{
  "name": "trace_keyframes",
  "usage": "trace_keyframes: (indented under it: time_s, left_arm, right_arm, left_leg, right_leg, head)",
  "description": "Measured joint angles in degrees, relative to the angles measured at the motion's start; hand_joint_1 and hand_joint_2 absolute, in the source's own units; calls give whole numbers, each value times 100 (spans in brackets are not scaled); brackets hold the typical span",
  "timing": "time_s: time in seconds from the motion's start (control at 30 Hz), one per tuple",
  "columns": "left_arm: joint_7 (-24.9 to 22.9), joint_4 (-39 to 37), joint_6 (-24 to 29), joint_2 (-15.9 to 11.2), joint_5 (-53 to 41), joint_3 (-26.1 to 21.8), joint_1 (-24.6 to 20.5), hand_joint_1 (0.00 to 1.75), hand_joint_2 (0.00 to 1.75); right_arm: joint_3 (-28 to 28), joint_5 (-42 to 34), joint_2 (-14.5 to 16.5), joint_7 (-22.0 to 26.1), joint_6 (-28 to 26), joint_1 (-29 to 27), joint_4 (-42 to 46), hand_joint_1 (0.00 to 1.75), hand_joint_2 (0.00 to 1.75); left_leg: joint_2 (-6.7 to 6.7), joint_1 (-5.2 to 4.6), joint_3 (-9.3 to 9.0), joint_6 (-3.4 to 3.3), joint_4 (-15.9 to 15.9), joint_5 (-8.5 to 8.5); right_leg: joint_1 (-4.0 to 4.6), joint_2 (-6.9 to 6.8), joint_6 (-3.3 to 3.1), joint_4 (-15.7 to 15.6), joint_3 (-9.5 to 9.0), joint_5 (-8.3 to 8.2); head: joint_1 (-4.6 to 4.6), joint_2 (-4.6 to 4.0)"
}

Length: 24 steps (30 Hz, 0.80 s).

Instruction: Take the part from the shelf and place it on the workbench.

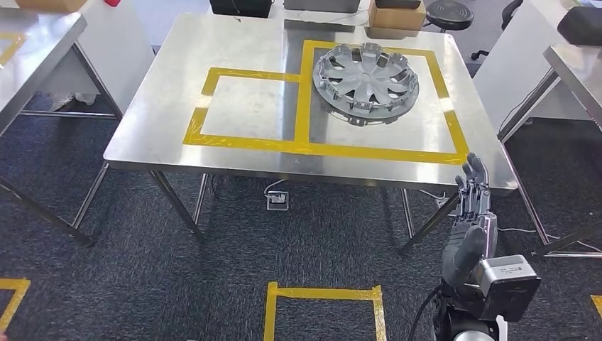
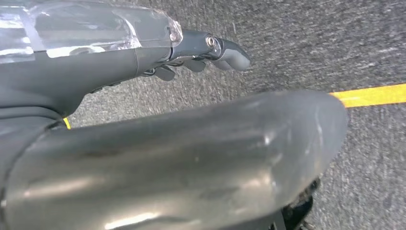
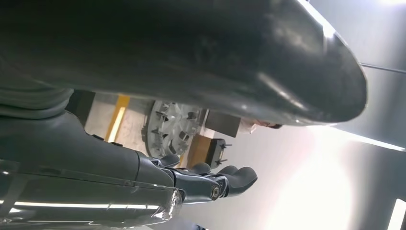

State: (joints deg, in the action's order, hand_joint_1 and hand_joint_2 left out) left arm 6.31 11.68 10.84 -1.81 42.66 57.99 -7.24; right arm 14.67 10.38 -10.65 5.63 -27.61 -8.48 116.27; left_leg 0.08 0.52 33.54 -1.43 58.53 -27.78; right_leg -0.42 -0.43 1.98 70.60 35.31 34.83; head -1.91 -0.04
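Right hand raised with fingers extended, holding nothing; left hand hangs empty, fingers apart

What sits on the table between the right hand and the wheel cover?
In the head view, just bare steel tabletop and a strip of yellow tape lie between the right hand and the wheel cover; no object stands there.

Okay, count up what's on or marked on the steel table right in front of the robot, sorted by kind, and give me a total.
Wheel covers: 1, the silver wheel cover lying flat in the larger yellow-taped box.
Yellow-taped boxes: 2, that larger one and the smaller yellow-taped box beside it, which has nothing in it.
Total: 3.
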Motion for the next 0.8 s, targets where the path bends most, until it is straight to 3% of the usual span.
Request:
trace_keyframes:
  time_s: [0.1,0.17,0.23,0.27,0.33,0.4,0.43,0.47,0.5,0.57,0.63,0.8]
  left_arm:
    - [10,3,0,-3,0,-1,-4,0,0]
    - [13,3,0,1,-1,0,-4,0,0]
    - [13,2,0,2,-2,1,-1,0,0]
    - [11,2,0,2,-2,2,0,0,0]
    - [8,2,0,0,-2,2,0,0,0]
    - [1,2,-2,-1,0,2,2,0,0]
    - [-7,2,-4,-1,2,2,4,0,0]
    - [-15,2,-8,-1,3,2,4,0,0]
    - [-24,2,-11,-1,4,2,4,0,0]
    - [-30,2,-13,-1,4,2,-1,0,0]
    - [-29,2,-13,1,4,2,-7,0,0]
    - [-28,2,-13,2,4,2,-7,0,0]
  right_arm:
    - [2,-10,16,14,-1,23,-3,0,0]
    - [1,-12,24,20,-5,34,-2,0,0]
    - [1,-15,32,24,-9,34,-3,0,0]
    - [2,-16,40,24,-9,38,-3,0,0]
    - [3,-21,57,28,-9,39,-5,0,0]
    - [4,-30,66,32,-9,35,-10,0,0]
    - [4,-41,66,32,-9,33,-14,0,0]
    - [4,-54,67,32,-9,32,-21,0,0]
    - [4,-66,69,32,-9,31,-28,0,0]
    - [3,-78,77,33,-9,32,-38,0,0]
    - [0,-78,83,35,-9,35,-38,0,0]
    - [-3,-78,84,35,-9,36,-38,0,0]
  left_leg:
    - [2,-29,95,41,-1,113]
    - [13,-16,124,108,-9,185]
    - [22,4,136,183,-19,233]
    - [20,5,164,212,29,166]
    - [3,5,309,250,413,-236]
    - [-12,6,510,289,1100,-727]
    - [-14,8,556,308,1368,-828]
    - [-13,11,517,324,1467,-797]
    - [-10,17,376,335,1362,-667]
    - [0,32,-124,345,689,-423]
    - [-1,31,-484,319,134,-403]
    - [-6,22,-530,285,29,-438]
  right_leg:
    - [55,16,-167,-1193,-768,-330]
    - [100,22,-229,-1529,-936,-351]
    - [107,15,-257,-1591,-914,-440]
    - [97,4,-282,-1630,-892,-499]
    - [67,-19,-327,-1685,-811,-625]
    - [66,-27,-345,-1659,-672,-713]
    - [66,-31,-337,-1634,-596,-752]
    - [64,-33,-324,-1600,-517,-787]
    - [59,-35,-308,-1557,-442,-813]
    - [53,-36,-271,-1437,-300,-838]
    - [63,-35,-233,-1315,-192,-847]
    - [72,-32,-205,-1264,-150,-856]
  head:
    - [-58,0]
    - [-64,0]
    - [-82,0]
    - [-84,0]
    - [-32,0]
    - [33,0]
    - [57,0]
    - [79,0]
    - [106,0]
    - [165,0]
    - [200,0]
    - [196,0]
